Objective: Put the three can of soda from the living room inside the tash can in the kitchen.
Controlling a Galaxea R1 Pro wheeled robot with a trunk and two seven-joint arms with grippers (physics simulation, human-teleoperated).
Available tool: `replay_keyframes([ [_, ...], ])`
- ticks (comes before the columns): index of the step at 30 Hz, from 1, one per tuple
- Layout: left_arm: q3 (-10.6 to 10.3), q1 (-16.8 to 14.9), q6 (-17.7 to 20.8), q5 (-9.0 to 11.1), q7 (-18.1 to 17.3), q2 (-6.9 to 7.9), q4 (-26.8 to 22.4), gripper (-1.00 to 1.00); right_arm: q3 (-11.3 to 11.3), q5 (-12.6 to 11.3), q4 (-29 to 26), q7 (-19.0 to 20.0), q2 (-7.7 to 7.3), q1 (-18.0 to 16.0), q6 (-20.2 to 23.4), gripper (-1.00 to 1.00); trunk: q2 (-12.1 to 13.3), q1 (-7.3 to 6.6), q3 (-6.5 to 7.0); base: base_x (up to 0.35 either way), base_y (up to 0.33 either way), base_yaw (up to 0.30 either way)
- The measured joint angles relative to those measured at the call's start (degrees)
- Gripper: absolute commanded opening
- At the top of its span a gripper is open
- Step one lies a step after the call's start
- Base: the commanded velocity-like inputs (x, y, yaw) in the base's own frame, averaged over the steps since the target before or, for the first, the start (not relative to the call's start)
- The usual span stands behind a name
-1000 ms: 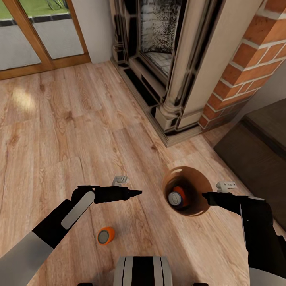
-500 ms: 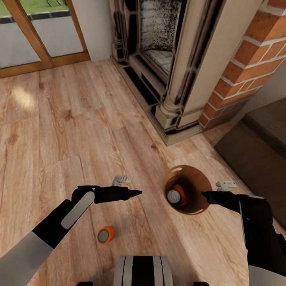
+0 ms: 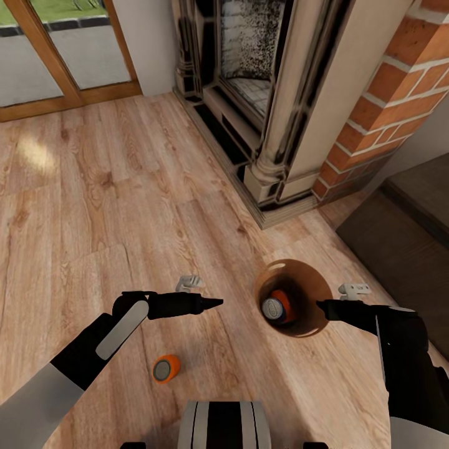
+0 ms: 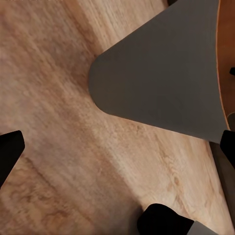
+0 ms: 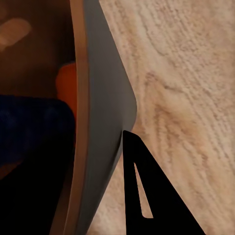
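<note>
The tash can [image 3: 310, 282], grey outside and copper inside, hangs above the wood floor by the fireplace. Inside it lie a dark blue can of soda [image 3: 273, 308] and an orange one [image 3: 285, 300]. Another orange can of soda [image 3: 166, 369] stands upright on the floor, near my base. My right gripper [image 3: 320, 305] is at the bin's right rim. In the right wrist view one finger [image 5: 139, 186] presses the grey outer wall [image 5: 105, 112], so the jaws sit astride the rim. My left gripper [image 3: 213, 303] hovers open left of the bin, whose wall [image 4: 161, 73] it faces.
A red-brick fireplace [image 3: 386, 106] with a stone surround [image 3: 274, 174] rises just behind the bin. A long dark bench [image 3: 405, 231] stands at the right. Glass doors [image 3: 62, 62] are at the far left, with open wood floor [image 3: 93, 206] between.
The tash can and my right gripper have edged slightly leftward together, and the view has nudged a little. The left arm and the floor can have not moved.
</note>
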Motion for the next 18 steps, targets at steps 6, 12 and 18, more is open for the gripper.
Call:
replay_keyframes([
  [6,0.0,0.0,0.0,0.0,0.0,0.0,0.0,1.0,0.0,-0.1,0.0,0.6,0.0,0.0,0.0,-1.0,0.0,0.0,-0.48,0.0,0.0,-0.021],
  [12,0.0,0.0,0.0,0.0,0.0,0.0,0.0,1.0,0.0,0.0,0.0,0.7,0.0,0.0,0.0,-1.0,0.0,0.0,-1.03,0.0,0.0,-0.001],
  [18,0.0,0.0,0.0,0.0,0.0,0.0,0.0,1.0,0.0,0.0,0.0,0.7,0.0,0.0,0.0,-1.0,0.0,0.0,-1.58,0.0,0.0,0.0],
])
